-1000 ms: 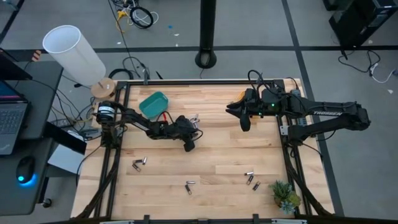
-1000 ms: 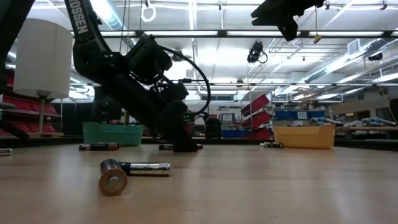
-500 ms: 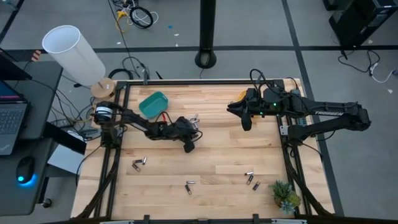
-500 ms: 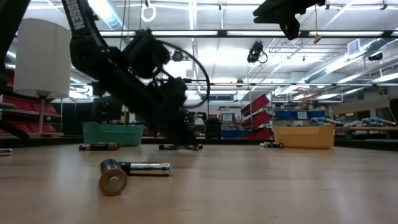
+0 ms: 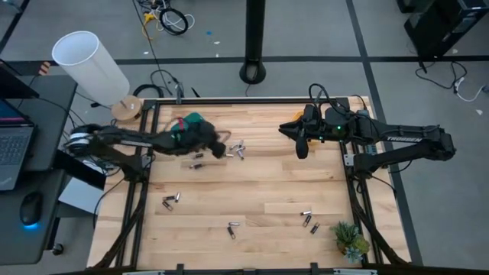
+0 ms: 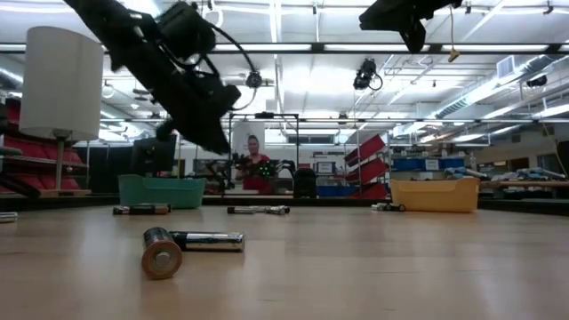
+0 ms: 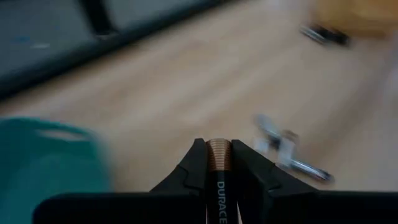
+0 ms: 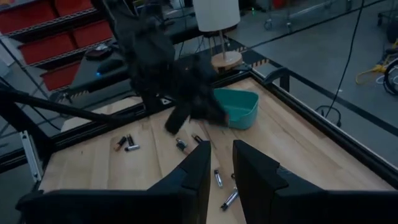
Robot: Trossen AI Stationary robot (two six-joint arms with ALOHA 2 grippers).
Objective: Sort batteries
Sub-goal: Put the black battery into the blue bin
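Observation:
In the high view, small silvery and dark batteries lie on their sides in scattered groups on the wooden table. My left gripper (image 5: pixel 220 151) hangs above the table just right of the teal bin (image 5: pixel 191 121), shut on a copper-topped battery (image 7: pixel 219 155). My right gripper (image 5: pixel 300 147) waits open in the air near the table's far right, where the orange bin (image 6: pixel 434 194) stands. In the low view my left gripper (image 6: pixel 213 142) is well clear of the tabletop. My left gripper pinches the copper-topped battery between its two fingers (image 7: pixel 194 165). The battery lies along the fingers, and its copper end (image 7: pixel 219 148) shows at their tips. It is lifted clear of the table.
The teal bin (image 7: pixel 43 155) is close beside my left gripper. Two batteries (image 6: pixel 191 242) lie near the table's near edge. A lamp (image 5: pixel 92 65) stands past the far left corner and a small plant (image 5: pixel 350 241) at the near right corner. A person (image 6: pixel 255 164) shows far behind the table.
My left gripper has risen off the table, still shut on the battery, and has swung toward the far left, toward the teal bin. The battery has been lifted clear with it.

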